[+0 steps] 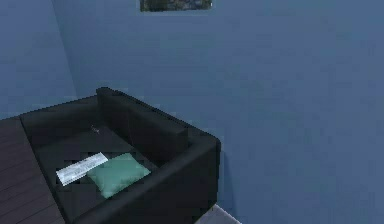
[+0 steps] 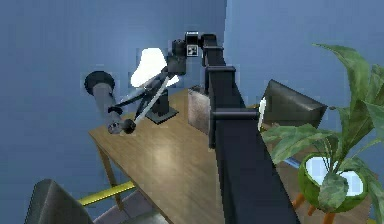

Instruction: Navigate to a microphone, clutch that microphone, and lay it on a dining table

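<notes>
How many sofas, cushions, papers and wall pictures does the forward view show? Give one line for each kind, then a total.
Sofa: 1
Cushion: 1
Paper: 1
Wall picture: 1
Total: 4

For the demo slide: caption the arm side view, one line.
Stretch arm extended over a wooden table, gripper by a dark cylindrical object and a white lamp; potted plant beside.

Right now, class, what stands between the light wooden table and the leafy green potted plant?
In the arm side view, a dark straight-backed chair stands between the light wooden table and the leafy green potted plant.
</notes>
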